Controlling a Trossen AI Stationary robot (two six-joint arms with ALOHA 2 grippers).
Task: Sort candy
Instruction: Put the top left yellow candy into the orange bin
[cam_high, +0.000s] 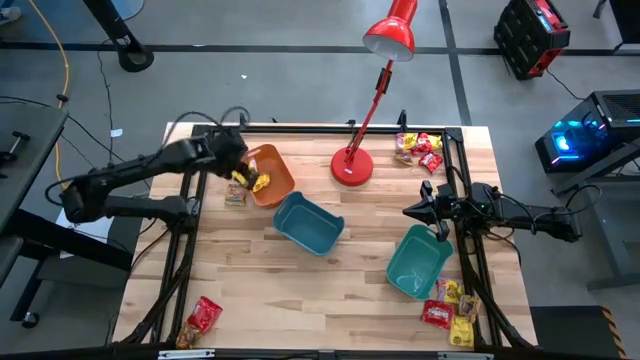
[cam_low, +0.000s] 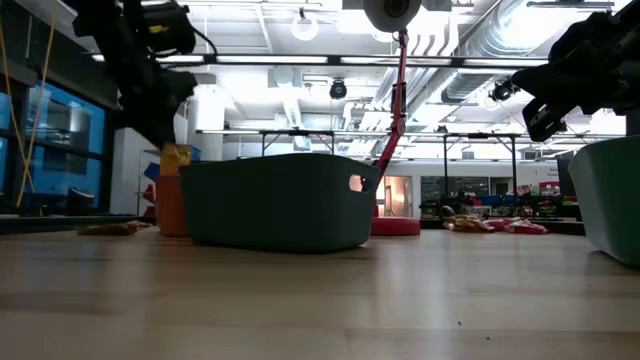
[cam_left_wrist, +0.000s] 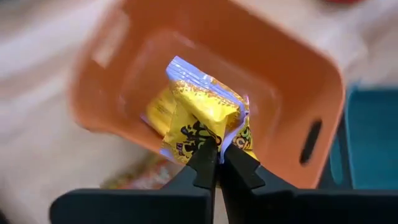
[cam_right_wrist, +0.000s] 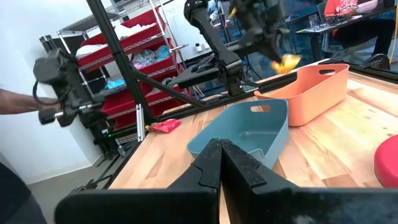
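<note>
My left gripper (cam_high: 246, 176) (cam_left_wrist: 218, 163) is over the orange bin (cam_high: 272, 176) (cam_left_wrist: 273, 68) at the table's far left, shut on a yellow candy packet (cam_high: 258, 183) (cam_left_wrist: 202, 115) (cam_low: 175, 158) (cam_right_wrist: 287, 61). A brown-orange candy (cam_high: 235, 196) lies flat on the table beside that bin. More candy lies in piles at the far right (cam_high: 418, 148), near right (cam_high: 450, 310) and near left (cam_high: 200, 320). My right gripper (cam_high: 414, 212) (cam_right_wrist: 221, 158) waits shut and level at the right, holding nothing. My left gripper pinches the yellow packet by one edge (cam_left_wrist: 214, 142) between its two fingertips, which slant steeply down from above. The packet hangs below the fingers, lifted clear of the table, above the orange bin's opening.
Two teal bins stand on the table, one at the middle (cam_high: 308, 222) and one at the right (cam_high: 418, 262) just in front of my right gripper. A red desk lamp's base (cam_high: 352, 166) stands at the far middle. Bare wood lies at the near middle.
</note>
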